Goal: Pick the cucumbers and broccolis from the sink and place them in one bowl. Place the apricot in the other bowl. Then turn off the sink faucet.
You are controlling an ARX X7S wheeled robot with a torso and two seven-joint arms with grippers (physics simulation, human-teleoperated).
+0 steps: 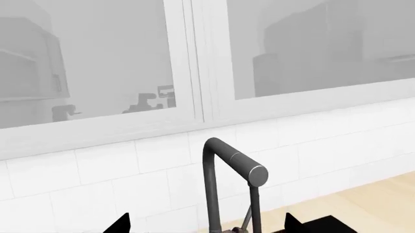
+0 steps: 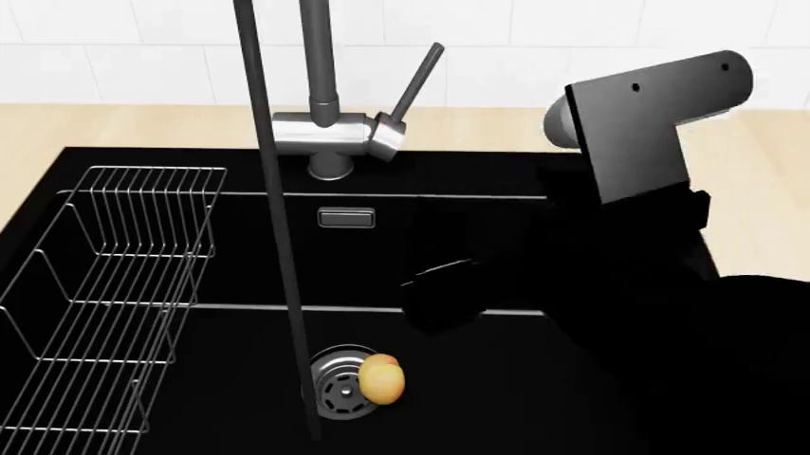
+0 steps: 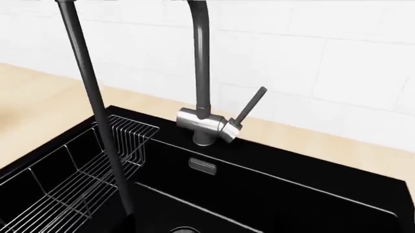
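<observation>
Apricot (image 2: 381,378) lies on the floor of the black sink (image 2: 506,218), touching the round steel drain (image 2: 337,382) on the side away from the wire rack (image 2: 114,294). Behind the drain, past the overflow slot (image 2: 345,218), the sink faucet (image 2: 332,128) stands on the sink's rear rim, its thin lever (image 2: 415,83) slanting up and away from the rack. The right arm (image 2: 646,142) reaches over the basin above the drain; whether its pincer is wide or narrow cannot be told. The left pincer (image 1: 206,224) shows only two dark fingertips (image 1: 120,224) set well apart, either side of the faucet neck, gripping nothing.

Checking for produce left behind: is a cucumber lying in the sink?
No, only the apricot lies in the sink, beside the drain.
</observation>
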